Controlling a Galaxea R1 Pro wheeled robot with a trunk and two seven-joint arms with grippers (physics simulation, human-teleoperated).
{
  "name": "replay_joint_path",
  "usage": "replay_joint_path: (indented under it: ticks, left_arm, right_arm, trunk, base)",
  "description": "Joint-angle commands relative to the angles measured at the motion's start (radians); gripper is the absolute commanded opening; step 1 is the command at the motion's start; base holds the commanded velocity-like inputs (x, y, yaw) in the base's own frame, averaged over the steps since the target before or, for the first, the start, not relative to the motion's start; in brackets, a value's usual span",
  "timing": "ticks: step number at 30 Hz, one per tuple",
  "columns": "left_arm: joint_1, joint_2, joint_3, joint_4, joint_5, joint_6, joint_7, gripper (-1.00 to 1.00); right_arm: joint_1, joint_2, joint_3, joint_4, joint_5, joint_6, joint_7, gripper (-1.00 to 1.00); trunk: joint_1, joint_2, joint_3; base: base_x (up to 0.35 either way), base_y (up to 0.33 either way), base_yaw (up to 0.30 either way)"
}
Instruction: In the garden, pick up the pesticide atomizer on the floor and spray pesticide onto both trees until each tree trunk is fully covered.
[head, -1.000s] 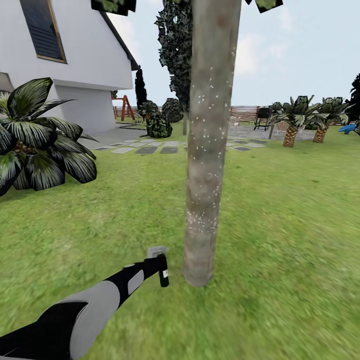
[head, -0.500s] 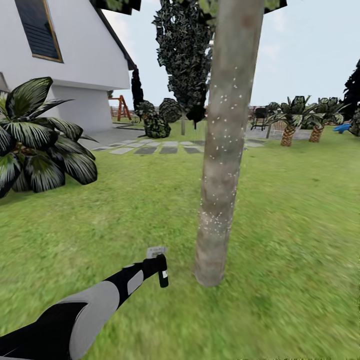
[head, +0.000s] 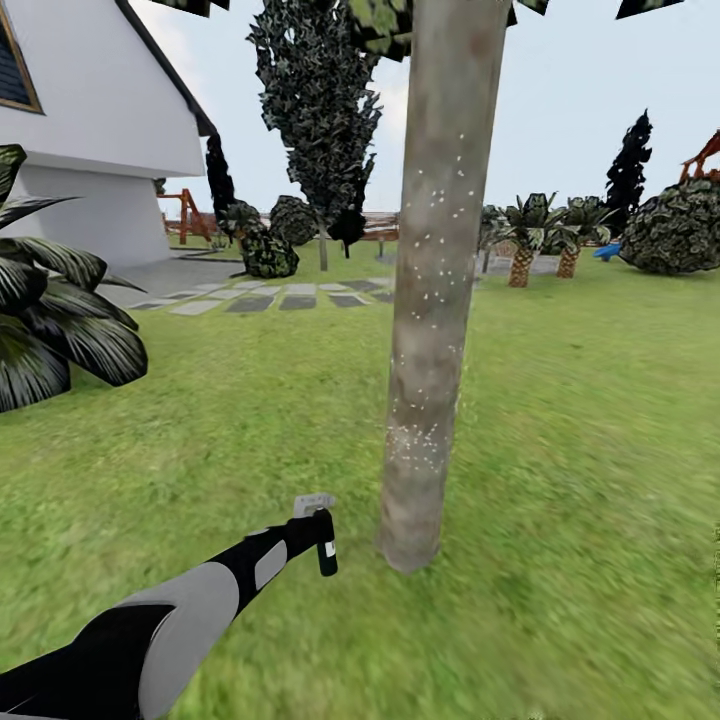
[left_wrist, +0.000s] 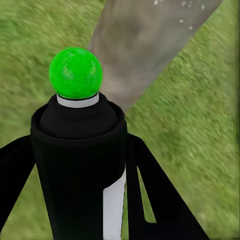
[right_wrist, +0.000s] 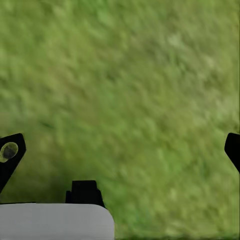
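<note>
Left gripper (left_wrist: 80, 165) clamped on pesticide atomizer (left_wrist: 77, 150), just beside speckled tree trunk (head: 432, 290); right gripper (right_wrist: 120, 150) spread wide over lawn (right_wrist: 130, 85).

Blurred green lawn (right_wrist: 130, 90) spreads under the right pincer (right_wrist: 122, 150), whose two dark fingertips (right_wrist: 11, 152) stand wide apart at the frame's lower left and right edges, a white housing (right_wrist: 55, 221) lying along the bottom left.

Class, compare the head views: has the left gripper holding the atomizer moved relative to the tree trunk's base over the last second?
Not noticeably. The left gripper sits about equally left of the tree trunk base; the background shifted, so the camera moved.
</note>
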Motion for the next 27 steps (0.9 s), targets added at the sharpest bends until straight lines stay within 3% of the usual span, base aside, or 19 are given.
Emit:
replay_joint_path:
  ticks: [1,27]
  left_arm:
    - [-0.001,0.0,0.007,0.001,0.006,0.0,-0.005,-1.0]
    - [-0.001,-0.001,0.007,0.001,0.006,0.002,-0.005,-1.0]
  right_arm:
    - [-0.002,0.001,0.007,0.004,0.006,-0.003,-0.008,1.0]
    - [-0.002,0.001,0.007,0.006,0.006,-0.003,-0.008,1.0]
  trunk:
    - [0.0,-0.001,-0.001]
    - [0.0,-0.001,-0.001]
  base:
    - [0.026,0.348,-0.297]
    - [0.002,0.35,-0.297]
